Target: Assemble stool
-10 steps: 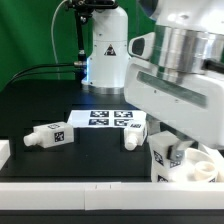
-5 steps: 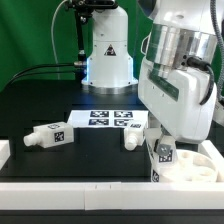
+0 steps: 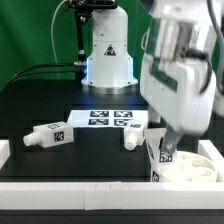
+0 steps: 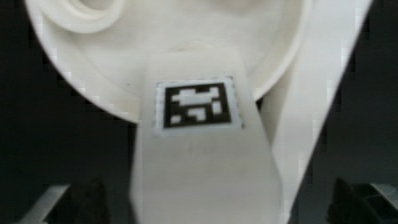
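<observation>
Leg-fitting step: the gripper (image 3: pixel 166 138) has opened around 1 upright leg (image 3: pixel 165 153) at the seat (image 3: pixel 196 168), in the bench's near corner on the exterior view's right. Next, the gripper likely needs to rise clear of the leg.

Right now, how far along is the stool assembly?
Done: nothing looks clearly finished. In hand: the gripper is over an upright leg at the seat; it has opened. Left: a lying leg at the exterior view's left and a second loose leg beside the marker board are not yet attached.
</observation>
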